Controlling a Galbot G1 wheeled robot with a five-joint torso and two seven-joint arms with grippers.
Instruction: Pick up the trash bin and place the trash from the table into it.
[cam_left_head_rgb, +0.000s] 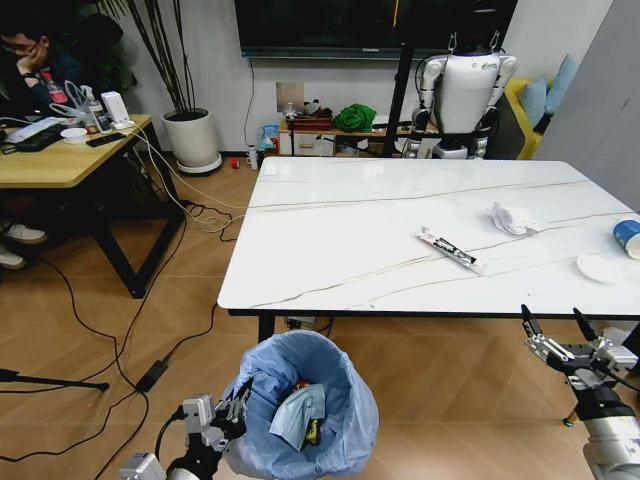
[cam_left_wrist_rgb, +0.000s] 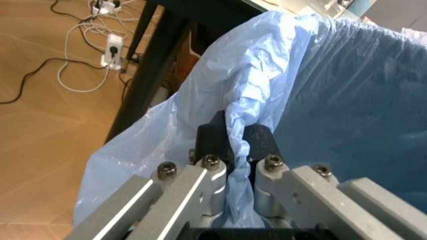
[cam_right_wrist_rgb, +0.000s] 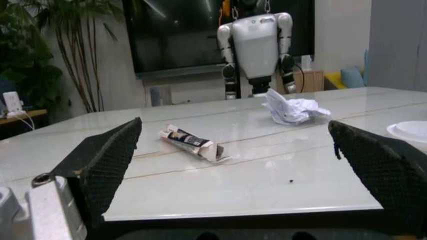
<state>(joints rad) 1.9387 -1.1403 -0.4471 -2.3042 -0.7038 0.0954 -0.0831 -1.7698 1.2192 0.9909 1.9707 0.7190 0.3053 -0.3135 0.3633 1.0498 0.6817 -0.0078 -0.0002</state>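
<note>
Trash bin (cam_left_head_rgb: 300, 405), lined with its crinkled light-blue bag, held low in front of the worktop's (cam_left_head_rgb: 330, 260) near edge, just off the left corner, by the left gripper (cam_left_head_rgb: 232, 405); jaws clamped on the bunched bag at the rim, plastic squeezed between the black pads (cam_left_wrist_rgb: 257, 142) in the left wrist view. Gripped at the rim, probably, so that the mouth stays upward and open to take more litter; some already inside, a pale crumpled piece and a bit of red. Kept below worktop level, likely to let things drop in from above. Farther right on the white marble-look top, the long thin wrapper (cam_left_head_rgb: 449, 249) lying flat near the middle, then the crumpled tissue (cam_left_head_rgb: 514, 218) beyond it, then the white lid (cam_left_head_rgb: 600, 267) and the blue-white paper cup (cam_left_head_rgb: 628, 236) at the far right edge. Right gripper (cam_left_head_rgb: 558, 330) poised just off the near edge, jaws wide apart and empty, levelled at the wrapper (cam_right_wrist_rgb: 193, 142) as if lined up to reach for it.
</note>
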